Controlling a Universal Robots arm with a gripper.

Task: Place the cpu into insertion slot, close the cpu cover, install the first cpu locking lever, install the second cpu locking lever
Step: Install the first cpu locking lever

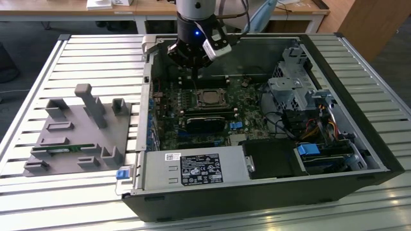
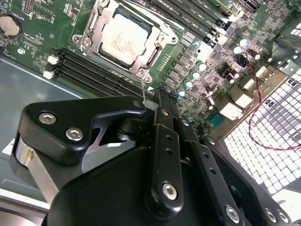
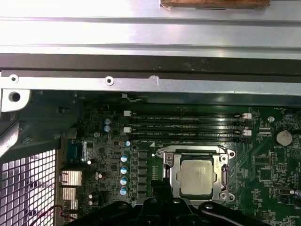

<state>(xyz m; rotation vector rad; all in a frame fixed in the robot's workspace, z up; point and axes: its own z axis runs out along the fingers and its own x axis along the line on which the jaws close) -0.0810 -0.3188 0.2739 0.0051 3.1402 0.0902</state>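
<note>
The cpu (image 2: 124, 37) lies flat with its silvery top up in the insertion slot (image 2: 149, 24), on the green board inside the open computer case. The cpu cover (image 2: 90, 29) lies down around it as a metal frame. In both wrist views my gripper (image 2: 160, 100) hangs over one corner of the socket, fingers together. A thin metal locking lever (image 2: 143, 87) rises from that corner screw up to the fingertips; whether it is pinched cannot be told. The first wrist view has the cpu (image 3: 197, 176) just beside the gripper (image 3: 162, 186). From outside, the gripper (image 1: 194, 79) hangs above the cpu (image 1: 209, 98).
Black memory slots (image 3: 188, 125) run along one side of the socket, and a black heatsink-like block (image 1: 205, 122) sits on the other. The drive cage (image 1: 295, 91) and cables fill the exterior view's right. A grey fixture (image 1: 77, 130) stands outside the case on the exterior view's left.
</note>
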